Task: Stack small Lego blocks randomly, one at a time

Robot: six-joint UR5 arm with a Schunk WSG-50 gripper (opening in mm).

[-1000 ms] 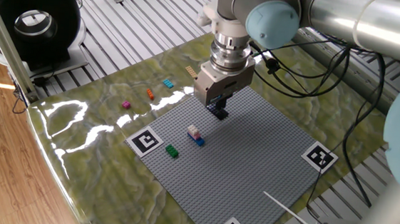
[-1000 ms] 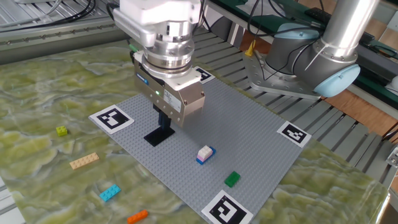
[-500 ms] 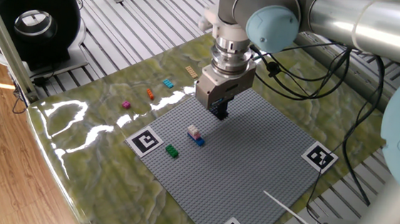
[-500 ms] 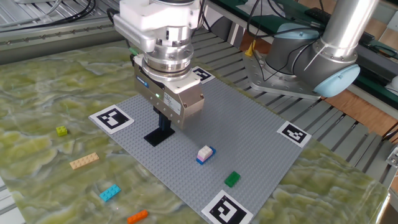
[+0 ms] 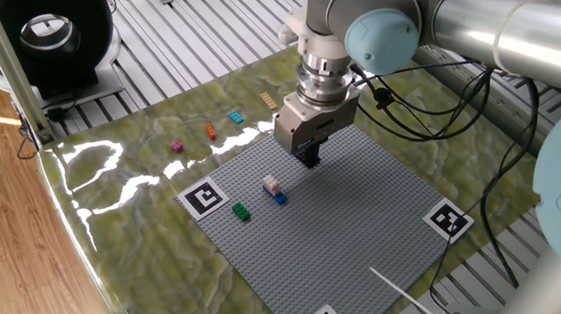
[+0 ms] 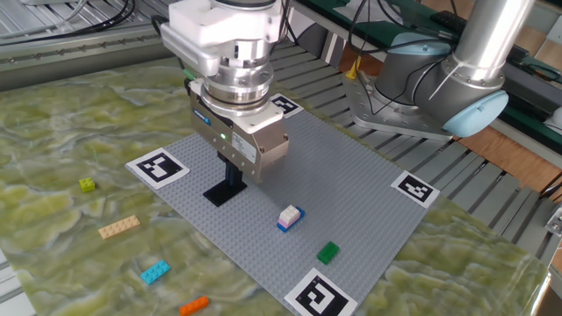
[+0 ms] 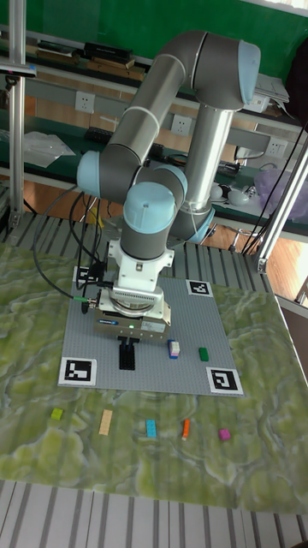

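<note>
Dark and flat, the slightly larger Lego plate [image 6: 225, 190] lies on the grey studded baseplate [image 6: 351, 193] at frame centre, directly under the tool [image 6: 234, 175], whose black fingers reach down to it; I cannot tell whether they clamp it. Right of it sits a white-pink brick on blue [image 6: 289, 217].

Desk [image 6: 70, 132] surface: mottled green-yellow marble pattern. Baseplate [image 6: 351, 189] grey, studded, with black-and-white square marker tags [image 6: 158, 167] at its corners. On the grey, centre frame: dark flat plate [image 6: 223, 190], black; white-pink block [image 6: 288, 214] sitting on a blue block [image 6: 286, 226]; green block [image 6: 327, 253]. Lower left, on the marble: yellow-green block [image 6: 87, 184], tan block [image 6: 118, 227], cyan block [image 6: 154, 272], orange block [image 6: 195, 305]. Magenta block [image 7: 224, 434] at lower right of the tall fixed view. Pincer [image 6: 233, 172] fingers black, body silver.
</note>
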